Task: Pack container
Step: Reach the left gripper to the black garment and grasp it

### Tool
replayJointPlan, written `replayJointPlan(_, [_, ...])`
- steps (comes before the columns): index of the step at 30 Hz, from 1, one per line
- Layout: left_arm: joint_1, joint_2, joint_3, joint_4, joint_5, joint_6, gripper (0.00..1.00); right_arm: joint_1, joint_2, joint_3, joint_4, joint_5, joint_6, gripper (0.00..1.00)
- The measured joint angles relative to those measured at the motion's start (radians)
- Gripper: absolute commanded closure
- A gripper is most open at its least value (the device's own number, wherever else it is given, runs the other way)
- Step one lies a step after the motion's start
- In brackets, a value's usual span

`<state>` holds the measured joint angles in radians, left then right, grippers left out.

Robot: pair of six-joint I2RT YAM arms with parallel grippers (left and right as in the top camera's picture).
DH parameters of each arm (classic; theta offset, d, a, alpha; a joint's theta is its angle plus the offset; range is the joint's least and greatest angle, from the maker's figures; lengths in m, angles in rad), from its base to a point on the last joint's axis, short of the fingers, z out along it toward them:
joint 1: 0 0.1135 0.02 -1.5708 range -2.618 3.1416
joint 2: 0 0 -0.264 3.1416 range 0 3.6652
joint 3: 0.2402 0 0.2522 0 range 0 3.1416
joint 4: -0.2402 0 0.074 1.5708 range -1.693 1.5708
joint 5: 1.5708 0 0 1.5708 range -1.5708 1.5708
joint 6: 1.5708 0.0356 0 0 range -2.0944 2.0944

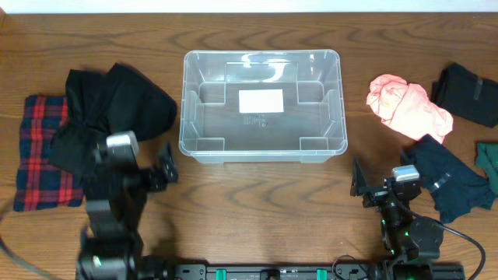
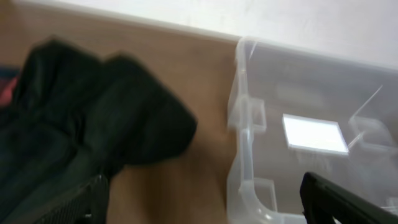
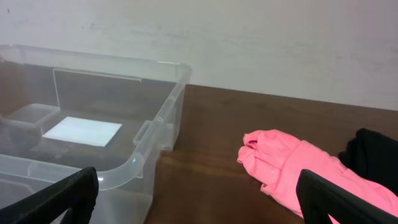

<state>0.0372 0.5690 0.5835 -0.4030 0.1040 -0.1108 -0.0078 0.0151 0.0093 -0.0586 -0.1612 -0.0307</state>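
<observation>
The container (image 1: 261, 54) sits by the middle of the table's (image 1: 264, 210) far edge. A black cloth (image 1: 117, 109) lies left of it, a pink cloth (image 1: 408, 105) right. Near the front edge, the left gripper (image 1: 163, 169) and right gripper (image 1: 364, 187) gape wide, holding nothing.

white label (image 1: 261, 101) on container (image 1: 191, 85), text unreadable

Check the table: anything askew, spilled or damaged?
Nothing stands out. The container sits upright, empty, intact. The black cloth and pink cloth lie crumpled beside it. The left gripper and right gripper are open, holding nothing.
</observation>
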Motion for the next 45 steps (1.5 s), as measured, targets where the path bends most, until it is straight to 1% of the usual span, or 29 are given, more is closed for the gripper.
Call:
replayJointPlan(2, [0.000, 0.169, 0.158, -0.111, 0.001, -0.005, 0.02, 0.000, 0.000, 0.000, 0.001, 0.001, 0.000, 0.01])
replayJointPlan(8, [0.000, 0.505, 0.537, -0.327, 0.037, -0.014, 0.02, 0.000, 0.000, 0.000, 0.000, 0.001, -0.002, 0.01])
replayJointPlan(10, [0.000, 0.576, 0.625, -0.355, 0.065, -0.017, 0.02, 0.000, 0.000, 0.000, 0.001, 0.001, -0.002, 0.01])
replayJointPlan(14, [0.007, 0.634, 0.674, -0.375, 0.110, -0.022, 0.02, 0.000, 0.000, 0.000, 0.001, 0.001, -0.003, 0.01])
replayJointPlan(17, [0.057, 0.657, 0.674, -0.407, 0.133, -0.060, 0.02, 0.000, 0.000, 0.000, 0.001, 0.001, -0.003, 0.01])
replayJointPlan(20, [0.171, 0.673, 0.674, -0.449, 0.146, -0.120, 0.02, 0.000, 0.000, 0.000, 0.001, 0.001, -0.003, 0.01])
replayJointPlan(23, [0.309, 0.676, 0.673, -0.470, 0.186, -0.154, 0.02, 0.000, 0.000, 0.000, 0.001, 0.001, -0.003, 0.01])
replayJointPlan(26, [0.437, 0.676, 0.663, -0.475, 0.238, -0.172, 0.02, 0.000, 0.000, 0.000, 0.000, 0.001, -0.003, 0.01])
replayJointPlan(32, [0.589, 0.676, 0.572, -0.483, 0.278, -0.189, 0.02, 0.000, 0.000, 0.000, 0.001, 0.001, -0.003, 0.01])
replayJointPlan(37, [0.657, 0.676, 0.404, -0.405, 0.301, -0.227, 0.02, 0.000, 0.000, 0.000, 0.000, 0.001, -0.003, 0.01])
replayJointPlan(42, [0.727, 0.678, 0.203, -0.236, 0.354, -0.245, 0.02, 0.000, 0.000, 0.000, 0.001, 0.001, -0.003, 0.01])
replayJointPlan(45, [0.755, 0.679, 0.111, -0.132, 0.376, -0.253, 0.02, 0.000, 0.000, 0.000, 0.000, 0.001, -0.003, 0.01])
